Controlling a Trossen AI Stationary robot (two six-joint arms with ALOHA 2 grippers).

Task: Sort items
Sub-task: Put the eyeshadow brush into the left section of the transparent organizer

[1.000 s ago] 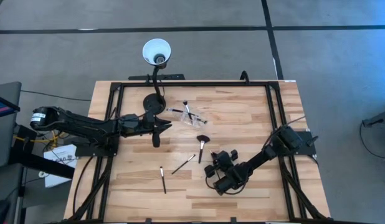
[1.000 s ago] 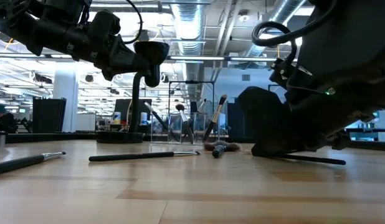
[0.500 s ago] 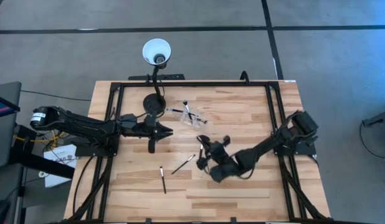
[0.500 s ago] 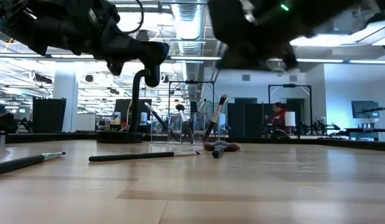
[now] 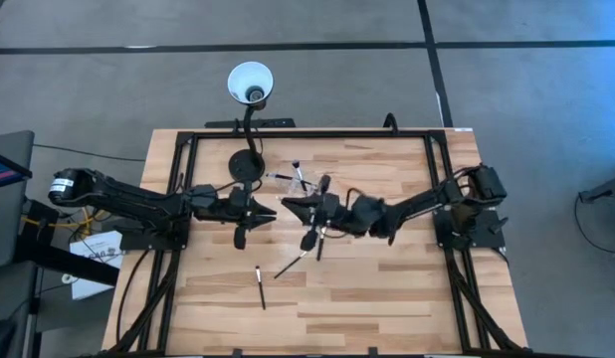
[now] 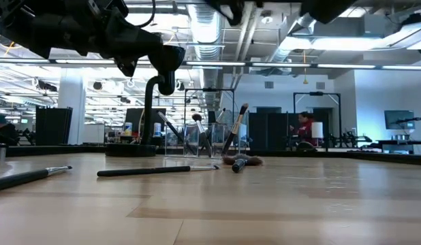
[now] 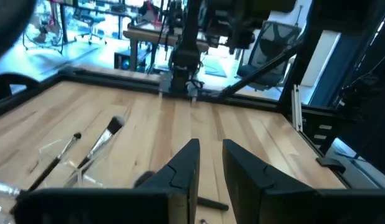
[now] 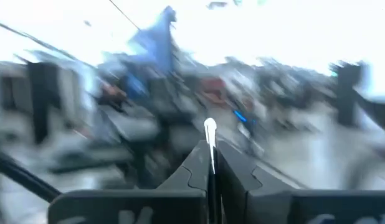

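Three makeup brushes lie flat on the table: one near the near edge (image 5: 261, 286), one slanting (image 5: 292, 264), and the fan-headed one (image 6: 241, 162). More brushes stand in the clear pouch (image 5: 300, 182) by the lamp's base (image 5: 245, 165). My right gripper (image 8: 211, 152) hangs above the table's middle, just short of the pouch (image 6: 210, 139), shut on a thin brush. My left gripper (image 7: 208, 163) hovers beside the lamp's base, facing the right gripper (image 5: 293, 207), with a narrow gap between its fingers and nothing in it. My right gripper pinches a slim brush handle (image 8: 211, 163) between its two fingers. The handle lies along the fingers, and its pale end (image 8: 209, 127) sticks out past the fingertips. The brush is lifted clear of the table. Blur hides the rest.
The black gooseneck lamp (image 5: 250, 82) rises from its base at the far left and leans out past the table's far edge. A black frame (image 5: 307, 133) runs round the tabletop. Bare wood shows on the near half and right of the middle.
My right gripper has risen from the near right part of the table and swung toward the far left, ending just short of the pouch and facing my left gripper. The brush that lay under it has left the table with it. It has gone above the low view.
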